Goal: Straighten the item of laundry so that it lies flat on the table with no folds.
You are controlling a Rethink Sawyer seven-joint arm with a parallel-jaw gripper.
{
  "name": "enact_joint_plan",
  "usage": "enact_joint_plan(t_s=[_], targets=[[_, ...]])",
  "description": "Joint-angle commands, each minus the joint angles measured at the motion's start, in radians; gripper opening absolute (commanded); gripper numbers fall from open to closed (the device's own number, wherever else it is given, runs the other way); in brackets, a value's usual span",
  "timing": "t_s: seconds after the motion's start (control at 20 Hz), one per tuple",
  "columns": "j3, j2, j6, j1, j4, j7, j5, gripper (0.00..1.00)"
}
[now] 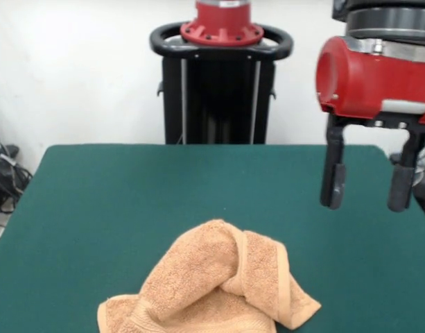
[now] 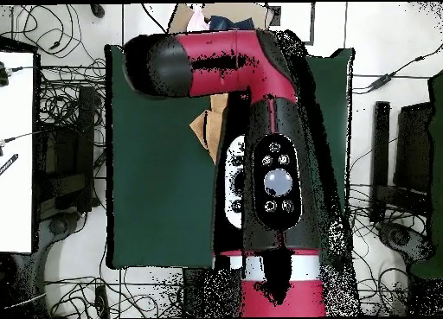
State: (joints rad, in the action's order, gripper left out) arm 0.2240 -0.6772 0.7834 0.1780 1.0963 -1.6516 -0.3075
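The peach-orange towel (image 1: 219, 284) lies crumpled on the green table (image 1: 94, 208) near its front edge, with a thick fold across its middle and one corner pointing right. Its lower edge is cut off by the picture. My gripper (image 1: 367, 186) hangs open and empty above the table. It is to the right of the towel, farther back and well clear of it. In the overhead view my arm (image 2: 272, 160) covers much of the table (image 2: 156, 203). Only a small piece of towel (image 2: 208, 132) shows beside the arm, and the gripper is hidden.
The black pedestal (image 1: 219, 83) stands behind the table's far edge. Cables (image 1: 1, 173) lie on the floor at the left. In the overhead view, cables (image 2: 52, 39) ring the table and a white board (image 2: 17, 151) lies at the left.
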Motion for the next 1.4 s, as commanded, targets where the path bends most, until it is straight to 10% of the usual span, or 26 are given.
enact_joint_plan(t_s=[0.05,1.4], targets=[[-0.002,0.066,-0.082,-0.038,0.149,0.011,-0.106,1.00],[0.110,0.239,-0.368,0.130,0.265,-0.022,-0.076,1.00]])
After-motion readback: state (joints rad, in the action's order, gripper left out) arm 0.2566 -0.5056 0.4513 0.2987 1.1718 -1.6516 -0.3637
